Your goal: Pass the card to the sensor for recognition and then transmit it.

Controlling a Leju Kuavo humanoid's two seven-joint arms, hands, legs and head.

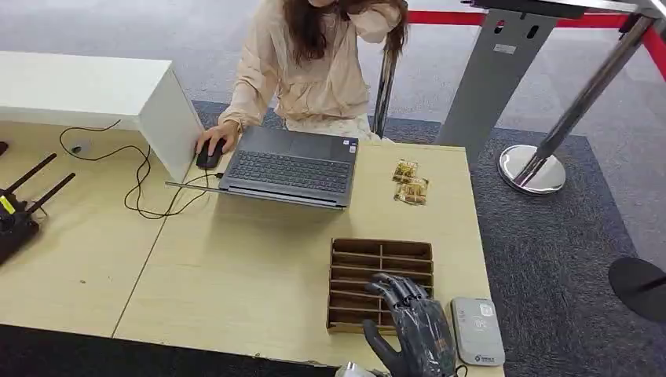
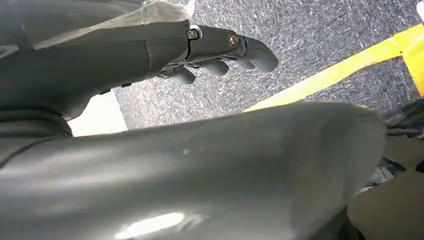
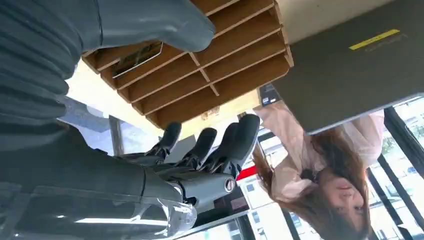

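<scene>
A wooden slotted rack [image 1: 381, 267] stands near the table's front right edge. My right hand [image 1: 414, 330] hovers over its near slots with fingers apart, holding nothing. In the right wrist view, a card [image 3: 137, 57] lies in one slot of the rack [image 3: 220, 65], close to my thumb [image 3: 150, 22], while my dark fingers [image 3: 210, 147] reach past the rack's side. A grey card sensor [image 1: 477, 330] lies flat just right of the rack. My left hand [image 2: 220, 50] hangs over grey carpet, its fingers loosely extended and holding nothing.
A person [image 1: 314, 63] sits across the table with a hand on a mouse [image 1: 209, 155] beside an open laptop [image 1: 290, 166]. Two snack packets [image 1: 410, 182] lie beyond the rack. A white box [image 1: 94, 94] and cables are at the left; a stanchion base [image 1: 532, 169] stands right.
</scene>
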